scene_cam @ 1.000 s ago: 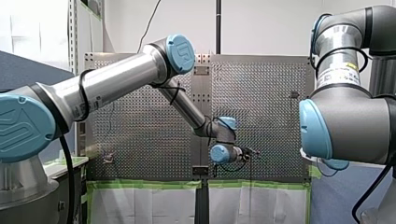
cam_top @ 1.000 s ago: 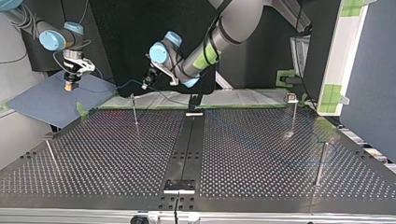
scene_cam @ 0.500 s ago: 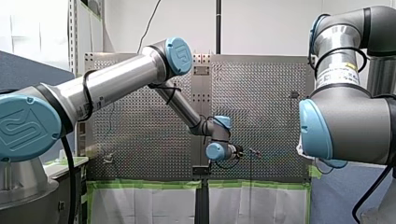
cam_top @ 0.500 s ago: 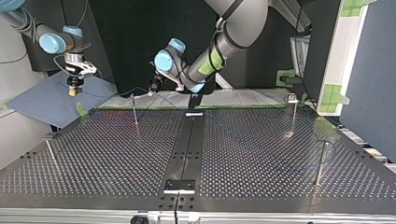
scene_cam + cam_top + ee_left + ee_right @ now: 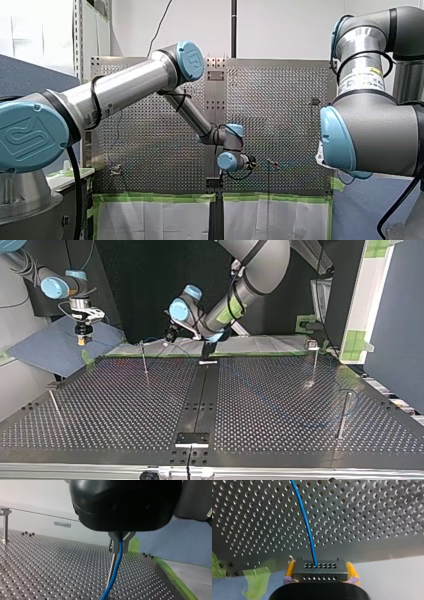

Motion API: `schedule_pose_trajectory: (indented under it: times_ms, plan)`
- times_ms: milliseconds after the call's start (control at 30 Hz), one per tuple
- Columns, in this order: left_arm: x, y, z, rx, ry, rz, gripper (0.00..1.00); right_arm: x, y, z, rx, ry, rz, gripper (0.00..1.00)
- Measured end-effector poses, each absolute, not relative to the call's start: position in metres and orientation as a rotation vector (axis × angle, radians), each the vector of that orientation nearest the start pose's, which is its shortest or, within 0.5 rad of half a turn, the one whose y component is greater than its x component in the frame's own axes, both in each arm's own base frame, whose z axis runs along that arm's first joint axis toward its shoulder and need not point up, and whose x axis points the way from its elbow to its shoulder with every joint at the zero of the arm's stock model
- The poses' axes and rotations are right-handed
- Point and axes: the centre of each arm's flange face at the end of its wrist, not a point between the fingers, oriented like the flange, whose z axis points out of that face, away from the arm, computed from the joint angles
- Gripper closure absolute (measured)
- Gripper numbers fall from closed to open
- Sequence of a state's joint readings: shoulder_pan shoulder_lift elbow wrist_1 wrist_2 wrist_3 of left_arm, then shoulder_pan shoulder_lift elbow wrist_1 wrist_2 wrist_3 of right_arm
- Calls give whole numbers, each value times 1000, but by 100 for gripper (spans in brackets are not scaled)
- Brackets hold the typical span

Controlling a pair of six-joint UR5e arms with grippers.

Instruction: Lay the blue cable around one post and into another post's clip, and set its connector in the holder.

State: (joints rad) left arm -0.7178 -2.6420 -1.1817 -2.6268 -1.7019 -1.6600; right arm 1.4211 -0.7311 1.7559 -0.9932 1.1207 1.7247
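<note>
In the left wrist view the thin blue cable (image 5: pixel 117 566) runs down between my left gripper's (image 5: pixel 120 542) metal fingers, which are shut on it; a thin metal post (image 5: pixel 111 573) stands just behind. In the top view that gripper (image 5: pixel 167 341) hangs at the board's far edge, close beside a clip-topped post (image 5: pixel 144 361). My right gripper (image 5: pixel 320 564) has its yellow-padded fingers shut on the grey connector (image 5: pixel 320 573), with the cable (image 5: pixel 306 523) leading away from it over the board. In the top view it (image 5: pixel 83 340) hovers over a blue mat beyond the board's left corner.
More posts stand on the perforated board: one at the top view's far right (image 5: pixel 313 364), one at the near right (image 5: pixel 344 415) with faint blue cable around it, and one at the near left (image 5: pixel 54 404). A dark centre strip (image 5: pixel 200 395) carries small brackets. Green tape lines the far edge.
My left gripper has drawn the cable rightward and a little lower in the top view, nearer the centre strip. My right gripper has sunk slightly and drifted right with the connector.
</note>
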Motion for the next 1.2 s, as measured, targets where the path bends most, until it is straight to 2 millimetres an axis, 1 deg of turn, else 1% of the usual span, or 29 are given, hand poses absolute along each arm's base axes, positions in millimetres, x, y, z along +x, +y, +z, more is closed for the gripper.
schedule_pose_trajectory:
  times_ms: [233, 433, 633, 867, 1033, 1200]
  plan:
    - [502, -581, 4, 435, 1710, -469, 99, 83, -625, 8, 1427, -1190, 1560, 100]
    - [505, -578, 4, 432, 1716, -462, 99, 81, -625, 8, 1442, -1183, 1576, 100]
    - [495, -583, 2, 451, 1727, -462, 99, 74, -624, 3, 1433, -1207, 1547, 100]
    - [485, -588, 0, 475, 1735, -460, 99, 70, -619, -14, 1442, -1245, 1511, 100]
    - [478, -590, -1, 511, 1749, -442, 99, 69, -618, -17, 1449, -1249, 1502, 100]
    - [475, -589, -1, 555, 1756, -408, 99, 68, -617, -18, 1458, -1252, 1492, 100]
